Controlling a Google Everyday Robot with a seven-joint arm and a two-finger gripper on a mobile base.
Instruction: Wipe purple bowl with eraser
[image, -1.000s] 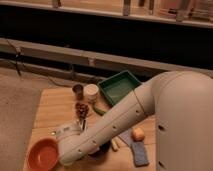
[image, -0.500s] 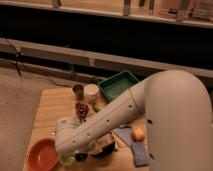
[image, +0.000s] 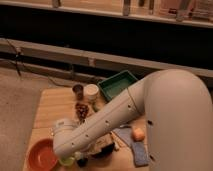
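Pincer (image: 81, 161) shows only as a small dark shape at the end of the big white arm (image: 125, 112), low over the front edge of the wooden desk (image: 50, 105). Whether it is spread or pressed together I cannot tell, nor whether it carries anything. The arm comes in from the right and slants down across the desk to its front left part.

The purple bowl (image: 104, 149), nearly black, sits near the front edge about midway along. It is partly covered by the arm, and the pincer is just to its left. Whether the two touch cannot be made out.

A tiny lime-green bowl (image: 67, 161) lies just left of the pincer, and the larger orange bowl (image: 42, 155) fills the front left corner.

Toward the back edge stand a dark cup (image: 78, 90) and a white container (image: 91, 92) side by side, with a green tray (image: 119, 84) at the back right. A small reddish-brown item (image: 81, 110) lies in front of the cup.

Right of the arm rests a round orange fruit (image: 138, 134), and a blue-grey oblong pad (image: 140, 154) lies flat near the front right corner.
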